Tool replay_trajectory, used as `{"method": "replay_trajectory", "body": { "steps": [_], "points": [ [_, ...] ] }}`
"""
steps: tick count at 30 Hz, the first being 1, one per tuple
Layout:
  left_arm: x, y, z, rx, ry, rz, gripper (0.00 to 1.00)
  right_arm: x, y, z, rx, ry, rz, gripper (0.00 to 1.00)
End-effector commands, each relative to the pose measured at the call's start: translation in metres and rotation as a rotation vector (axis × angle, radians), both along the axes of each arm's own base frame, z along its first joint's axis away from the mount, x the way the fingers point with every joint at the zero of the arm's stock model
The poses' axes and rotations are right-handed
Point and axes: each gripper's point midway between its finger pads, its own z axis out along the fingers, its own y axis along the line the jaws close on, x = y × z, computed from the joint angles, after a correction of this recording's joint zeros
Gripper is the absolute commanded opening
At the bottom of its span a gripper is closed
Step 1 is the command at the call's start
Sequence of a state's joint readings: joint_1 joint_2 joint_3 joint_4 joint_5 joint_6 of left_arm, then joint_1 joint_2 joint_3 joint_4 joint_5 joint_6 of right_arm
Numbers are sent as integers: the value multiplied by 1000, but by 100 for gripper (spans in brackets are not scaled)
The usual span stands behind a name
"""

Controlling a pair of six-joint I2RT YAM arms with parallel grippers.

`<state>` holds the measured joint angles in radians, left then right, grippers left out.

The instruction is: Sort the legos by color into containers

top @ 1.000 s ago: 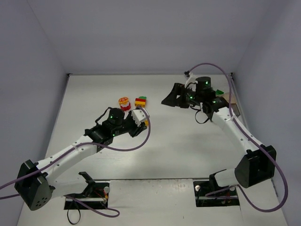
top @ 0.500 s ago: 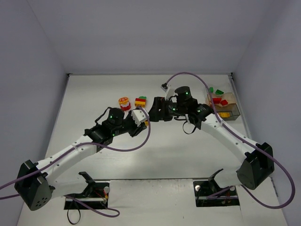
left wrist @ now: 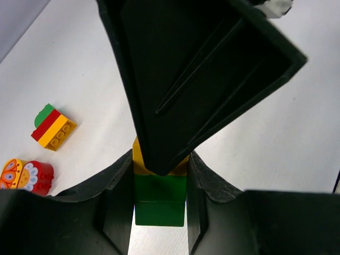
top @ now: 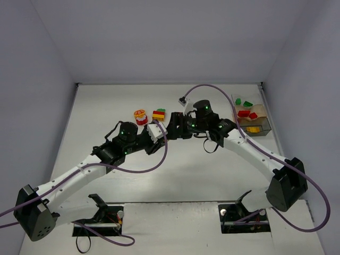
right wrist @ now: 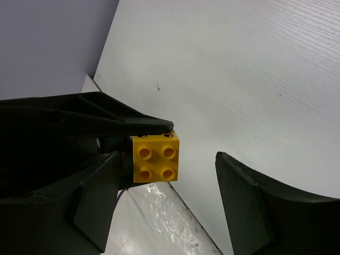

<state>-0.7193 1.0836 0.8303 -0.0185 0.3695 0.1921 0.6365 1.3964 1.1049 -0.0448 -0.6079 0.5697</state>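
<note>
My left gripper (left wrist: 159, 197) is shut on a short stack of legos, green bricks (left wrist: 159, 204) with a yellow brick (right wrist: 155, 158) on the far end, held above the table. My right gripper (right wrist: 167, 159) is open, nose to nose with the left one (top: 159, 132). The yellow brick sits between its fingers, close to one finger (right wrist: 95, 191) and well apart from the other (right wrist: 255, 202). One right finger (left wrist: 196, 69) covers the stack's top in the left wrist view. The containers are a tan tray (top: 265, 126) at the right, holding green (top: 238, 101), red (top: 243, 113) and yellow (top: 253, 128) legos.
A red, yellow and green stack (top: 159, 114) (left wrist: 53, 126) and a round red-yellow piece (top: 141, 116) (left wrist: 25, 176) lie on the table just beyond the left gripper. Grey walls close in the table's back and sides.
The right arm has swung left, away from the tray, and brought its open fingers up to the stack in the left gripper. The left arm has barely shifted.
</note>
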Motion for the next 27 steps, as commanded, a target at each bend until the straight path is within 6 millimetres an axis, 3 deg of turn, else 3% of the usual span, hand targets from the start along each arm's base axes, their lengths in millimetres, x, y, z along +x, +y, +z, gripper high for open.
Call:
{"method": "replay_trajectory", "body": {
  "steps": [1, 5, 8, 9, 11, 12, 13, 19, 27],
  "points": [
    [-1, -12, 54, -115, -94, -44, 17, 8, 11, 18, 59, -69, 11, 66],
    [-2, -15, 54, -127, -81, -54, 17, 6, 15, 16, 70, -58, 34, 61],
    [-1, -15, 53, -124, -86, -52, 17, 5, 16, 18, 80, -60, 46, 46],
    [-1, -15, 53, -124, -86, -52, 17, 5, 16, 19, 82, -61, 47, 31],
    [0, -16, 51, -119, -83, -49, 17, 5, 16, 21, 84, -70, 49, 15],
    [1, -15, 50, -117, -81, -48, 25, 5, 15, 20, 81, -72, 48, 3],
    [2, -15, 48, -111, -78, -40, 33, 5, 15, 22, 82, -78, 46, 0],
    [1, -11, 40, -101, -72, -27, 59, 5, 14, 21, 82, -79, 43, 0],
    [2, -7, 21, -61, -54, -11, 63, 5, 14, 26, 90, -84, 43, 0]
  ]
}}
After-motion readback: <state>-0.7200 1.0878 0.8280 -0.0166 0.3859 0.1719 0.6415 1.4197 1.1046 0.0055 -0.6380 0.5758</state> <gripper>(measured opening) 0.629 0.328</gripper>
